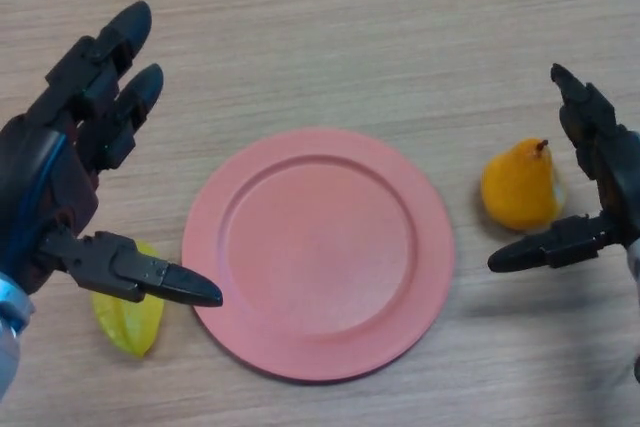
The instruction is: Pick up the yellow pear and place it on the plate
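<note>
A yellow-orange pear (518, 187) with a dark stem lies on the wooden table, to the right of a pink plate (318, 252). My right hand (598, 183) is open just right of the pear, with its fingers above and its thumb below and in front, not touching the fruit. My left hand (60, 177) is open at the left of the plate, hovering with fingers straight and thumb reaching toward the plate's rim.
A yellow-green starfruit-like fruit (130, 319) lies on the table beneath my left hand's thumb, close to the plate's left edge. The wooden tabletop (350, 37) stretches beyond the plate.
</note>
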Tool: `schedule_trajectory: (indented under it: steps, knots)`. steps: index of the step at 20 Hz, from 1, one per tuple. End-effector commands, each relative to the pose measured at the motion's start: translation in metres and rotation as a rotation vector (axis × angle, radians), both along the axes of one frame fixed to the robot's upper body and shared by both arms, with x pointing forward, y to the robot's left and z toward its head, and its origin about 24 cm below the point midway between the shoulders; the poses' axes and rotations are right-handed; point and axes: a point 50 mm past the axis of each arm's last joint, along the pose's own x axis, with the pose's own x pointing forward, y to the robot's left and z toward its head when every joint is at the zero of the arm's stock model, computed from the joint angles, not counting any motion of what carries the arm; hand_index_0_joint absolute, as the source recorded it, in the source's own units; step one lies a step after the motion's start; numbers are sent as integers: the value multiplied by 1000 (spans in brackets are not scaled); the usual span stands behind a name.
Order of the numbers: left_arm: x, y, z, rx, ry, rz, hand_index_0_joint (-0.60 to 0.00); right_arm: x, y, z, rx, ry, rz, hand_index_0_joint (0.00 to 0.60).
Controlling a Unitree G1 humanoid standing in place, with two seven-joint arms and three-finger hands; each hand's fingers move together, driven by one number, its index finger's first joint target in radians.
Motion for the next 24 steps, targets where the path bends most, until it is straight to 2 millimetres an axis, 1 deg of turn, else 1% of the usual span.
schedule_trajectory:
  steps: [1, 5, 7, 8, 9, 10, 11, 13, 16, 17, 19, 20, 21, 22, 23, 24]
  knots:
    - [-10, 14, 36, 33, -239, 24, 0, 9, -12, 45, -13, -265, -24, 0]
    - [-10, 16, 36, 34, -241, 40, 0, 20, -10, 35, -34, -246, -24, 0]
    - [-10, 17, 36, 32, -242, 42, 0, 21, -10, 33, -29, -242, -28, 200]
    - [-10, 18, 36, 31, -245, 48, 0, 22, -11, 32, -34, -240, -36, 349]
    - [-10, 19, 36, 30, -246, 54, 0, 23, -12, 31, -44, -242, -47, 449]
    - [-9, 21, 36, 31, -248, 69, 0, 25, -17, 32, -17, -250, -87, 581]
    - [-9, 22, 35, 32, -255, 78, 0, 26, -19, 32, -20, -257, -104, 600]
    - [-8, 22, 35, 38, -268, 91, 0, 25, -23, 36, -30, -276, -128, 600]
    - [-6, 20, 33, 46, -251, 82, 0, 20, -27, 49, -59, -325, -139, 600]
    - [-6, 20, 34, 49, -246, 78, 0, 18, -27, 51, -70, -330, -141, 600]
    - [-4, 18, 34, 48, -238, 66, 0, 12, -24, 63, -62, -341, -137, 600]
    - [-3, 17, 35, 42, -231, 56, 0, 6, -16, 71, -35, -338, -119, 600]
    - [-3, 16, 35, 41, -228, 52, 0, 4, -10, 74, -14, -334, -102, 600]
    - [-2, 15, 33, 35, -224, 46, 0, -2, 4, 78, 52, -314, -55, 600]
    - [-2, 14, 33, 31, -223, 45, 0, -5, 10, 80, 81, -304, -35, 600]
    - [-2, 14, 32, 27, -224, 41, 0, -10, 25, 81, 121, -295, -3, 600]
